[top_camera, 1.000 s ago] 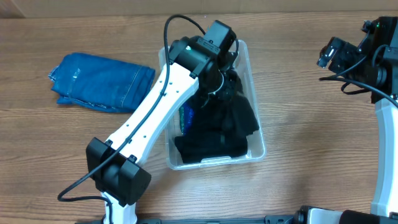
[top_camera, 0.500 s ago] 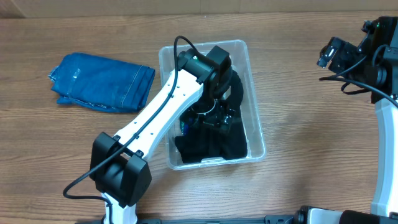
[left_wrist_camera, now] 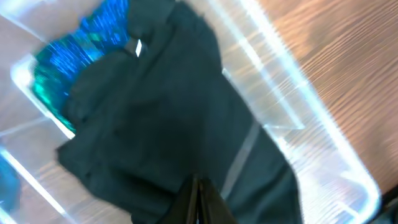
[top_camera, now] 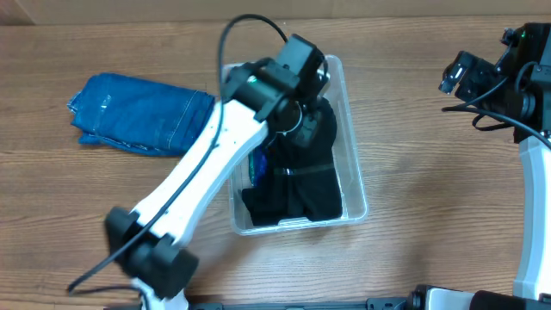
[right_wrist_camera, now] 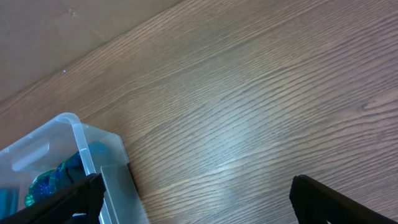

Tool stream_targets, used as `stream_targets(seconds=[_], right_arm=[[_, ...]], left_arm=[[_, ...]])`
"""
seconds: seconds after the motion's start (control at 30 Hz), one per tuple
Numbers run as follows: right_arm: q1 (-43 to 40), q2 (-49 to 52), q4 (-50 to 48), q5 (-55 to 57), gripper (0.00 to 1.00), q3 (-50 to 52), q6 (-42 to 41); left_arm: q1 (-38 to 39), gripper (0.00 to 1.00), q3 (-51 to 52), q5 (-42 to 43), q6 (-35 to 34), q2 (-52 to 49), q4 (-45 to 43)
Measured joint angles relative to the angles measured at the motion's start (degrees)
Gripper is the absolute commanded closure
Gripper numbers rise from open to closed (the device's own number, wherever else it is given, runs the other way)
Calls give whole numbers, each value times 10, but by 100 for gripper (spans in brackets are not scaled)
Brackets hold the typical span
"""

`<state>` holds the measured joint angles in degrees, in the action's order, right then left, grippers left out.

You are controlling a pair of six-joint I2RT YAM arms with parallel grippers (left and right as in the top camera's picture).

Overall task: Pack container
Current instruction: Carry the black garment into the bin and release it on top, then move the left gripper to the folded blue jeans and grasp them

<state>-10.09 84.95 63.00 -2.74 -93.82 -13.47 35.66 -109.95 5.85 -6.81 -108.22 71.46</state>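
Note:
The clear plastic container [top_camera: 355, 176] stands mid-table with a black garment [top_camera: 306, 185] filling it and a shiny blue item [top_camera: 256, 164] at its left wall. My left gripper [top_camera: 301, 119] hangs over the far half of the container. In the left wrist view its jaws [left_wrist_camera: 199, 202] are pressed together just above the black garment [left_wrist_camera: 155, 112], with nothing seen between them; the blue item [left_wrist_camera: 81, 56] and the container wall [left_wrist_camera: 292, 106] show there too. My right gripper [top_camera: 456, 73] is open and empty, off to the far right; in its wrist view [right_wrist_camera: 199, 199] one container corner [right_wrist_camera: 93, 155] shows.
A folded blue denim cloth [top_camera: 142, 112] lies on the wooden table left of the container. The left arm's white links [top_camera: 202, 172] cross over the container's left side. The right arm's base stands at the bottom edge, right of centre.
The left gripper dipped toward the container's middle on the black garment, then drew back to the far end. The garment now lies flatter, inside the walls. The right arm has not moved.

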Motion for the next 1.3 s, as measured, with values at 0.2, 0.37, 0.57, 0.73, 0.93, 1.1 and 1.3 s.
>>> stream_targets(seconds=[0.2, 0.37, 0.57, 0.73, 0.93, 1.1, 1.3], right_arm=[[0, 0, 0, 0, 0, 0, 0], [0, 0, 0, 0, 0, 0, 0], [0, 0, 0, 0, 0, 0, 0], [0, 0, 0, 0, 0, 0, 0], [0, 0, 0, 0, 0, 0, 0], [0, 0, 0, 0, 0, 0, 0], [0, 0, 0, 0, 0, 1, 0]], left_arm=[[-4, 96, 23, -13, -3, -164, 95], [-8, 96, 22, -31, -12, -202, 99], [-8, 80, 26, -44, -14, -185, 89], [-16, 0, 37, -76, -18, -61, 39], [-168, 0, 33, -102, -83, 126, 52], [-379, 0, 70, -69, -209, 112, 55], [-544, 0, 273, 18, -231, 101, -139]])
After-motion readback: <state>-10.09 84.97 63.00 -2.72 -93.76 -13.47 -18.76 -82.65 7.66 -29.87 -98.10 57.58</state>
